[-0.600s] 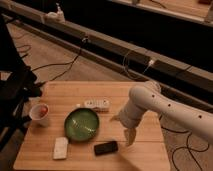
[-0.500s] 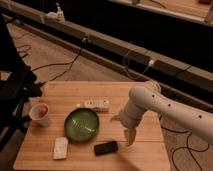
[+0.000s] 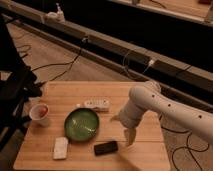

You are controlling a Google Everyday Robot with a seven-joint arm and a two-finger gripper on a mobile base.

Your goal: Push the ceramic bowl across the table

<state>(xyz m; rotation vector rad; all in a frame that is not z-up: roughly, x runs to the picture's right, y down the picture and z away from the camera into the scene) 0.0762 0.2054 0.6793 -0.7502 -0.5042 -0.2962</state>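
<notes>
**Camera view, from above one long edge.** You had the table [image 3: 65, 92], a light plank-grained wooden top, filling the lower half of the view. Its near edge was cut off by the bottom of the frame.

The white robot arm [image 3: 170, 107] came in from the right, and its base lay outside the view. It bent downward over the right half of the table.

The ceramic bowl [image 3: 81, 124], glossy green with a darker rim, sat left of centre on the wood. It was apart from the arm.

The gripper [image 3: 129, 137] pointed down, to the right of the bowl and clear of it. It was open, but you could not tell whether its tip met the wood.

A flat black slab, perhaps a phone [image 3: 106, 148], lay just below and between the bowl and the gripper.

A white bar-shaped item [image 3: 97, 104], its kind unclear, lay just beyond the bowl. A pale flat block [image 3: 60, 148] lay near the bowl's lower left.

A small white cup [image 3: 40, 112] with red contents stood near the left edge.
</notes>
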